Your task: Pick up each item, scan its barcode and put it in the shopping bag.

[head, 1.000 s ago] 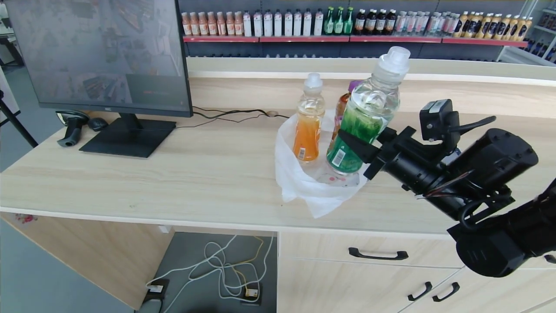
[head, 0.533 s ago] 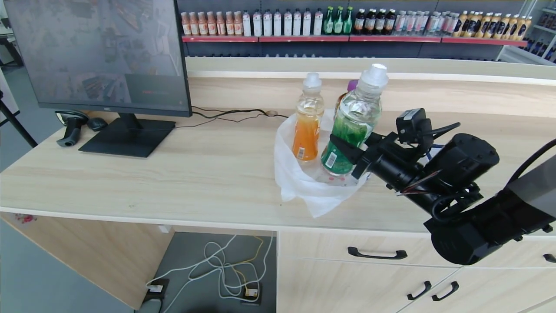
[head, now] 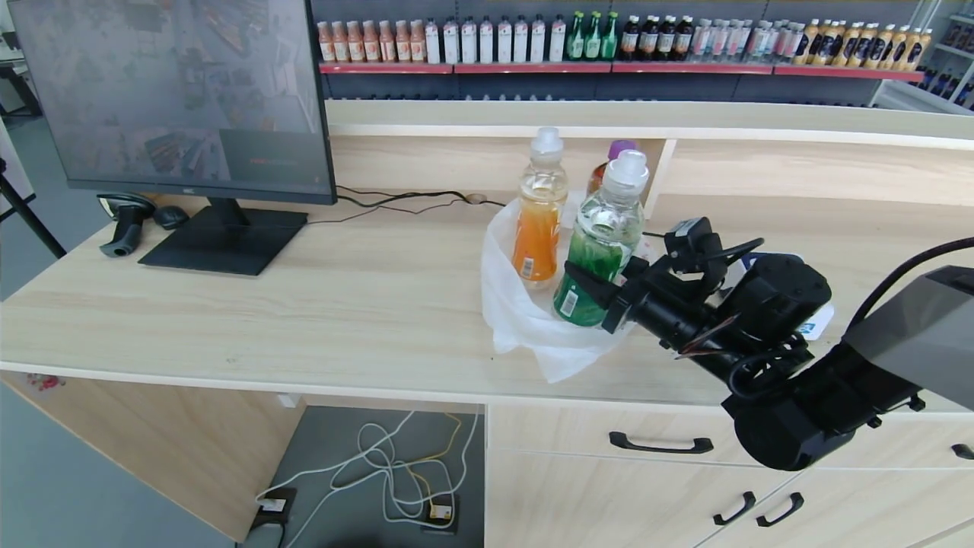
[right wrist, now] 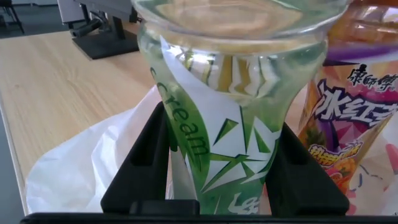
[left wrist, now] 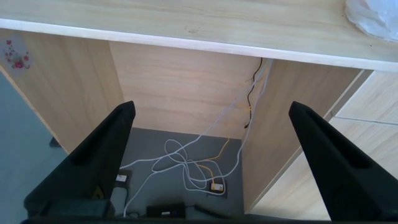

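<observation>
Jaws of my right gripper clamp the green bottle low, upright within the shopping bag, so it should stand when freed.

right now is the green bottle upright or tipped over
Upright, leaning slightly: the green bottle has its cap on top and base down, clamped in the right gripper at the shopping bag.

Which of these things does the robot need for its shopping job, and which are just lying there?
For the job: green bottle in the right gripper, orange bottle, purple-capped bottle, white shopping bag, barcode scanner.

Just lying about: monitor, cables under the counter, bottles on the back shelf.
</observation>
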Controlling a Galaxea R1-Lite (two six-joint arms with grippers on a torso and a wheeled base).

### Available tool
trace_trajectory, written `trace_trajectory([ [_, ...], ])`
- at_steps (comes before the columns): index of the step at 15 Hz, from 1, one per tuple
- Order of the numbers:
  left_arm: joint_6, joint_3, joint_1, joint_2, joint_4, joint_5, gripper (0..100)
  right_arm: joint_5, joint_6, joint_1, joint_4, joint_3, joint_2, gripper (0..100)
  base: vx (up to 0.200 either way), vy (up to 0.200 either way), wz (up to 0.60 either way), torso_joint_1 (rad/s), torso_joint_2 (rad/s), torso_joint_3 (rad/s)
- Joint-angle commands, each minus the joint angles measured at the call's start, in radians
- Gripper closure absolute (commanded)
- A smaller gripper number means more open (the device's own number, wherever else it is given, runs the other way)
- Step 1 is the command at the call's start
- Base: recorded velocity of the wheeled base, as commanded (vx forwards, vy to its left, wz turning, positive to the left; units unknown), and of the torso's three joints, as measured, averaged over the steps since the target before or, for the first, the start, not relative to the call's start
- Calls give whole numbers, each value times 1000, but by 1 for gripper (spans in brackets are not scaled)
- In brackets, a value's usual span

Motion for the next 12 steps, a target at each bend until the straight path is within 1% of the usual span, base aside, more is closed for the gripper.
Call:
trace_trajectory([
  [1, -1, 0, 0, 0, -1, 0, 0, -1, -2, 1, -1, -2, 31, 100, 0, 0, 0, 0, 0, 0],
  [4, -1, 0, 0, 0, -2, 0, 0, -19, -1, 3, -1, -6, 54, 100, 0, 0, 0, 0, 0, 0],
  [12, -1, 0, 0, 0, -2, 0, 0, -19, 9, 12, -1, -6, 79, 100, 0, 0, 0, 0, 0, 0],
])
